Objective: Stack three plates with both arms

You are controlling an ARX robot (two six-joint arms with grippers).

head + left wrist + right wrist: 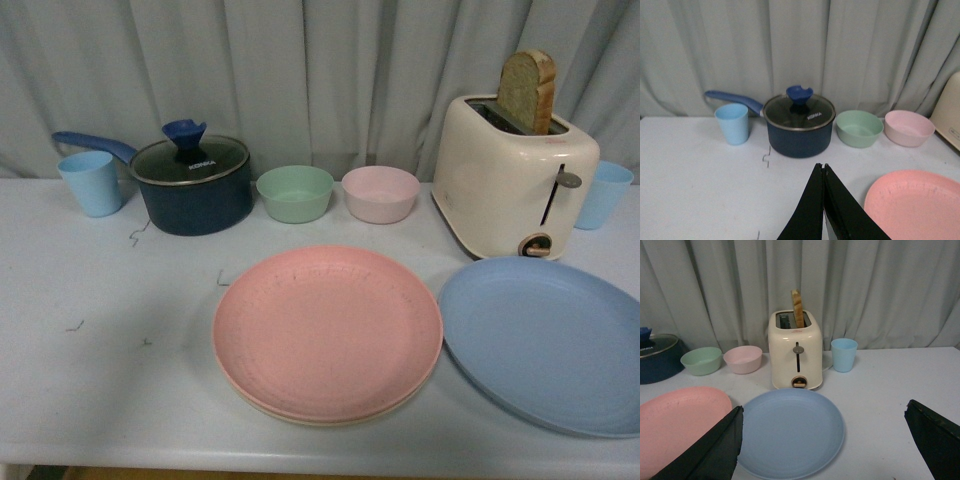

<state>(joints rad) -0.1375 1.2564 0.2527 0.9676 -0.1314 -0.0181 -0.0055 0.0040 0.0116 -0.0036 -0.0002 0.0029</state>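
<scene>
Our left gripper (823, 170) is pinched tight with nothing in it. Our right gripper (823, 410) is spread wide, facing the blue plate (545, 340), maybe to grab it. The pink plate (325, 330) already sits on the beige plate (340, 420) beside it.

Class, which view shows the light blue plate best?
The right wrist view: the light blue plate is nearly whole there. The front view cuts it off at the edge; the left wrist view misses it.
</scene>
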